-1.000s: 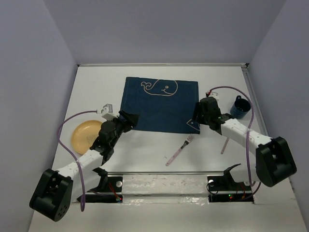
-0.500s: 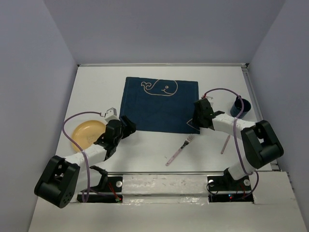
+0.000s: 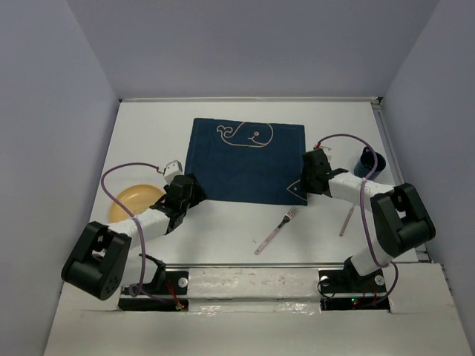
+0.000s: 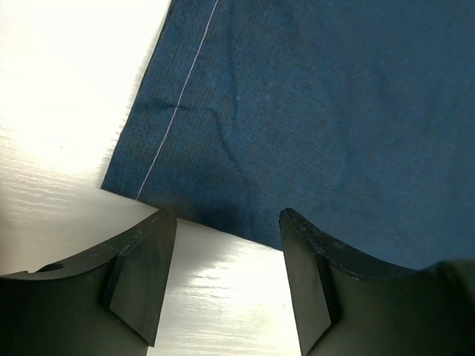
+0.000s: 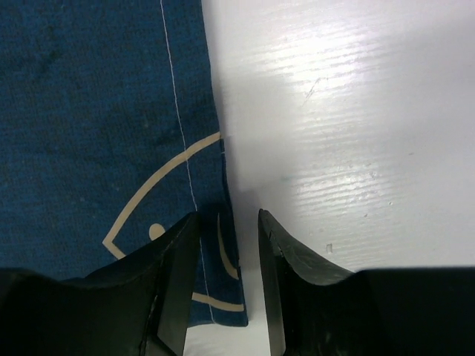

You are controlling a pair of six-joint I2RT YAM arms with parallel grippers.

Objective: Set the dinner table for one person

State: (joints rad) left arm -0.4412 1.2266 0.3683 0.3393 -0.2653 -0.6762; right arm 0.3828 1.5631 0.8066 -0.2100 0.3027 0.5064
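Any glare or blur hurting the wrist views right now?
Left wrist: table blown out white at upper left, placemat corner sharp. Right wrist: streaky glare on the table, placemat stitching crisp. Top view: evenly lit, no blur.

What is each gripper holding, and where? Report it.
Nothing is clamped yet. The left gripper straddles the placemat at its near edge by the left corner; the right gripper straddles its right edge, jaws apart.

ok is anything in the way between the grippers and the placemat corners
Nothing visible. The left gripper sits open at the near left corner of the navy placemat, the right gripper straddles its right edge, with only bare dinner table around. The fork lies nearer the bases, clear of both.
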